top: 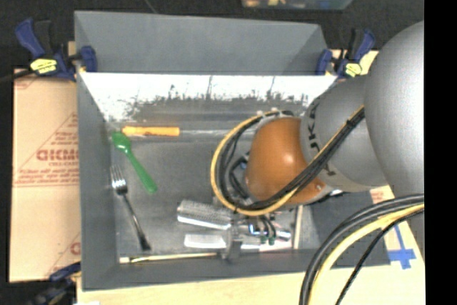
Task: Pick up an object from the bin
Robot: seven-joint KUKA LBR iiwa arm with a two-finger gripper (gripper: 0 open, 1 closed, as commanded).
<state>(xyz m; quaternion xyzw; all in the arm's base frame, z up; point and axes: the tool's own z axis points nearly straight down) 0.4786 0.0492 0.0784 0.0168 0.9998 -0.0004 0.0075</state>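
Most of the front right part of the grey bin (pixel 186 168) is hidden under the arm (pixel 385 125) and its orange wrist cover (pixel 275 157), and the gripper (pixel 239 233) is low by the front wall, over a small heap of silvery pieces (pixel 203 214); I cannot tell if it is open or closed. I think the danger is that it catches two pieces together, or pushes one against the wall so that it slips out. The fork (pixel 127 207), the green spoon (pixel 133 163) and the orange stick (pixel 150 131) lie well apart on the left, so they seem safe.

Silvery items (pixel 201 214) partly under orange cover (pixel 278 153), arm (pixel 389 118) cut off right
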